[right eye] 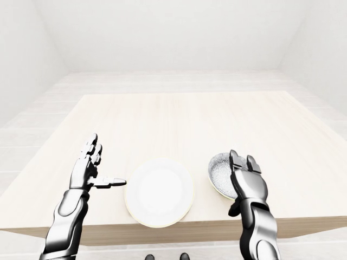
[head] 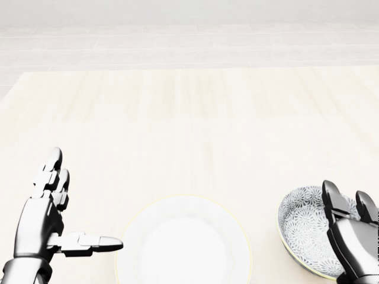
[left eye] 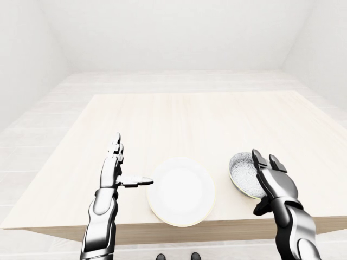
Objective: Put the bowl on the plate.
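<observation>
A white plate (left eye: 181,190) lies near the bottom edge of the light wooden table (left eye: 190,119). To its right sits a bowl (left eye: 244,172) with a grey speckled inside and a pale rim. My right hand (left eye: 270,172) hovers over the bowl's right part, fingers extended over the rim and open, hiding that side. My left hand (left eye: 123,165) stands open to the left of the plate, fingers pointing up and thumb stretched toward the plate's edge without touching it.
The table's bottom edge (left eye: 162,227) runs just below the plate and bowl. Pale tiled floor (left eye: 179,78) and white walls surround the table. My feet (left eye: 176,256) show at the bottom of the left-eye view.
</observation>
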Controlling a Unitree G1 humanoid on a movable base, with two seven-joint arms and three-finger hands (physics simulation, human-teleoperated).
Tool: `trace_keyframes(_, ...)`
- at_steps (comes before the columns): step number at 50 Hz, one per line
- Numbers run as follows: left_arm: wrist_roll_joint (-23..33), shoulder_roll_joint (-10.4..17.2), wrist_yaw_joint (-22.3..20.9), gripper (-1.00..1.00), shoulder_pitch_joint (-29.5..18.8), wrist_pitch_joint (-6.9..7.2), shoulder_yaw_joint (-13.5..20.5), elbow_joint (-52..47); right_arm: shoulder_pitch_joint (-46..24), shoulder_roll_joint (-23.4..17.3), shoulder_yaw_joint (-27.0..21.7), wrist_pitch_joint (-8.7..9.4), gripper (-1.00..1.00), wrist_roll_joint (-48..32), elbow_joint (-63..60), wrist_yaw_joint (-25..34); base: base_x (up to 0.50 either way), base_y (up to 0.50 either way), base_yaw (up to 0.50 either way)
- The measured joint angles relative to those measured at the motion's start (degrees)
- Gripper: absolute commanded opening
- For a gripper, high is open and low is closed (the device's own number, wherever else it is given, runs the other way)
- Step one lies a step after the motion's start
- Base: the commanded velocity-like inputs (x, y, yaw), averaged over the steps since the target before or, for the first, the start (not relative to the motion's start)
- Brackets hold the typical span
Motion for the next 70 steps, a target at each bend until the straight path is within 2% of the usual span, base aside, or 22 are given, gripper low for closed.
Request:
trace_keyframes(16, -0.01, -0.05, 0.05, 1.0, 0.06, -0.39, -0.01, 0.45, -1.03, 0.28, 2.89, 0.0, 1.0, -3.61, 3.78, -1.98, 0.0, 0.0, 0.0)
trace_keyframes(27, -0.04, 0.07, 0.04, 1.0, -0.24, -0.03, 0.04, 0.33, -1.14, 0.19, 4.19, 0.0, 1.0, -3.97, 5.72, -3.01, 0.0, 0.0, 0.0)
trace_keyframes(40, 0.02, 0.18, 0.12, 1.0, -0.89, 0.22, -0.06, 0.61, -0.25, -0.04, 4.57, 0.0, 1.0, -3.91, 7.13, -3.73, 0.0, 0.0, 0.0)
trace_keyframes(57, -0.04, 0.2, 0.17, 1.0, -0.85, -0.24, -0.07, 1.12, 0.97, 0.1, 4.7, 0.0, 1.0, -3.68, 8.04, -3.94, 0.0, 0.0, 0.0)
trace_keyframes(58, -0.06, 0.2, 0.16, 1.0, -0.82, -0.28, -0.06, 1.14, 1.04, 0.11, 4.72, 0.0, 0.69, -3.67, 8.05, -3.93, 0.0, 0.0, 0.0)
trace_keyframes(59, -0.07, 0.2, 0.16, 1.0, -0.79, -0.33, -0.05, 1.16, 1.1, 0.12, 4.72, 0.0, 0.57, -3.7, 8.03, -3.93, 0.0, 0.0, 0.0)
trace_keyframes(62, -0.11, 0.2, 0.12, 1.0, -0.68, -0.47, -0.01, 1.22, 1.3, 0.14, 4.75, 0.0, 0.55, -3.72, 8.0, -3.81, 0.0, 0.0, 0.0)
trace_keyframes(64, -0.14, 0.2, 0.11, 1.0, -0.63, -0.55, 0.01, 1.26, 1.4, 0.16, 4.76, 0.0, 0.42, -3.72, 7.96, -3.72, 0.0, 0.0, 0.0)
trace_keyframes(69, -0.17, 0.19, 0.08, 1.0, -0.53, -0.76, 0.05, 1.38, 1.54, 0.21, 4.78, 0.0, 0.34, -3.78, 7.89, -3.46, 0.0, 0.0, 0.0)
trace_keyframes(70, -0.18, 0.19, 0.08, 1.0, -0.51, -0.79, 0.06, 1.39, 1.57, 0.22, 4.78, 0.0, 0.25, -3.79, 7.86, -3.4, 0.0, 0.0, 0.0)
